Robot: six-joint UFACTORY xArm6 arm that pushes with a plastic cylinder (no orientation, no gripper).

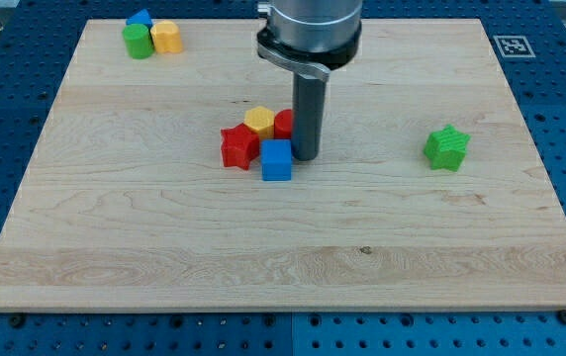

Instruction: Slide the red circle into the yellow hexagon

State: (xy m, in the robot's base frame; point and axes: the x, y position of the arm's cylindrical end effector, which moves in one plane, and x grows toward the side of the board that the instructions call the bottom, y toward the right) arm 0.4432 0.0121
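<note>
The red circle (283, 124) sits near the board's middle, touching the right side of the yellow hexagon (258, 121). My tip (306, 156) stands just right of the red circle and partly hides it. A red star (237, 146) lies against the hexagon's lower left. A blue cube (276, 160) lies just below the hexagon and the circle, close to the left of my tip.
At the view's top left stand a green block (138, 42), a blue block (141, 18) and a yellow block (166, 37) in a cluster. A green star (447, 147) lies alone at the right. The wooden board (283, 247) rests on a blue pegboard.
</note>
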